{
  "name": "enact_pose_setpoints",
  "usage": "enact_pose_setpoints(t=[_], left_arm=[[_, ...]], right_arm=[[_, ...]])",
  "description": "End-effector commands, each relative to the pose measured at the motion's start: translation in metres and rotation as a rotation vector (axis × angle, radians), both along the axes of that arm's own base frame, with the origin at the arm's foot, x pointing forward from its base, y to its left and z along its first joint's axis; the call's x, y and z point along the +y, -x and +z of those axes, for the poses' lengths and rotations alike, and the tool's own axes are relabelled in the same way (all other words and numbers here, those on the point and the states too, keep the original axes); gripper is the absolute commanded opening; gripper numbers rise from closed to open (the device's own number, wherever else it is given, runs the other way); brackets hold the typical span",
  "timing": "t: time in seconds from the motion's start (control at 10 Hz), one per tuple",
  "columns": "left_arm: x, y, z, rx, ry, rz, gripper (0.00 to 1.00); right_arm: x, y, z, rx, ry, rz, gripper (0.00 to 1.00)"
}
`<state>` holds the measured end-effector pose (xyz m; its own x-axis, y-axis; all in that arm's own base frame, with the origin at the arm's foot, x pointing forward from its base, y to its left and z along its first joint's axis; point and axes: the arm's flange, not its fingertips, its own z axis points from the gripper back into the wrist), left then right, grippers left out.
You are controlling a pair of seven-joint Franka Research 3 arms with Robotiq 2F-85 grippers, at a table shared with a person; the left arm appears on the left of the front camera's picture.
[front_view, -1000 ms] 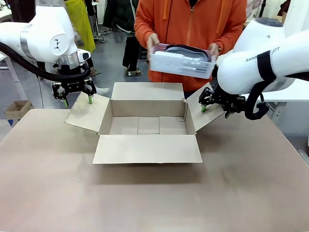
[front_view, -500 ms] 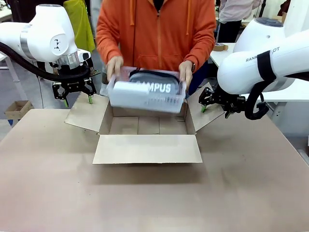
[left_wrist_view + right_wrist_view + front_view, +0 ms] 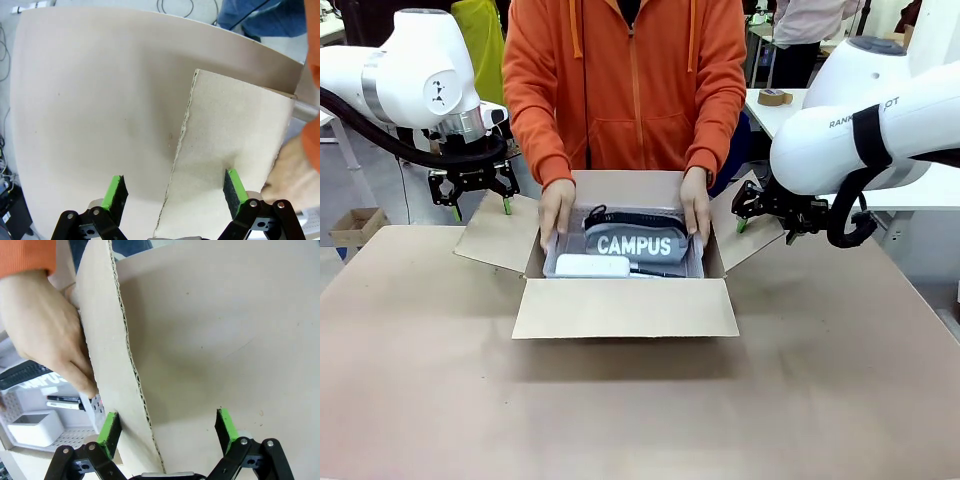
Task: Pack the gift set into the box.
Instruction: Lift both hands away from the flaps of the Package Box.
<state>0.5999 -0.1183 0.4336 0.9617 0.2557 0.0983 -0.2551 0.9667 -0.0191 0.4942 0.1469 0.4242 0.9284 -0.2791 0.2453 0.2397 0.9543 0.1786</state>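
A person in an orange top holds the pale tray [image 3: 551, 268] low inside the big brown box [image 3: 625, 310] on the table [image 3: 620, 420]. One hand [image 3: 556, 208] grips one end of the tray and the other hand [image 3: 697, 205] grips the other end. The grey CAMPUS pouch [image 3: 635, 243] lies in the tray, with the flat white pack [image 3: 592, 266] just in front of it.

The left tool [image 3: 174, 187] is wide open and holds nothing. The edge of the box's left flap [image 3: 235, 130] runs between its fingers. The right tool [image 3: 167, 422] is wide open too and holds nothing, with the edge of the right flap [image 3: 100, 330] between its fingers.
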Motion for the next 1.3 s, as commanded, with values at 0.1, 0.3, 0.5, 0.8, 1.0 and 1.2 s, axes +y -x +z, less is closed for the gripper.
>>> enact_pose_setpoints(t=[0.1, 0.3, 0.5, 0.8, 1.0, 1.2], left_arm=[[0.001, 0.000, 0.001, 0.000, -0.017, 0.011, 1.00], [0.001, 0.000, 0.001, 0.000, -0.017, 0.011, 1.00], [0.001, 0.000, 0.001, 0.000, -0.017, 0.011, 1.00], [0.034, 0.016, 0.027, -0.005, 0.158, -0.066, 1.00], [0.123, 0.056, 0.063, -0.033, 0.476, -0.104, 1.00], [0.196, 0.084, 0.055, -0.041, 0.869, -0.217, 1.00]], right_arm=[[0.004, -0.001, 0.003, 0.000, 0.021, -0.026, 1.00], [0.004, -0.001, 0.003, 0.000, 0.021, -0.026, 1.00], [0.004, -0.001, 0.003, 0.000, 0.021, -0.026, 1.00], [-0.050, 0.013, 0.049, -0.087, -0.311, 0.113, 1.00], [-0.146, 0.045, 0.103, -0.140, -0.644, 0.136, 1.00], [-0.219, 0.064, 0.100, -0.089, -0.891, 0.049, 1.00]])
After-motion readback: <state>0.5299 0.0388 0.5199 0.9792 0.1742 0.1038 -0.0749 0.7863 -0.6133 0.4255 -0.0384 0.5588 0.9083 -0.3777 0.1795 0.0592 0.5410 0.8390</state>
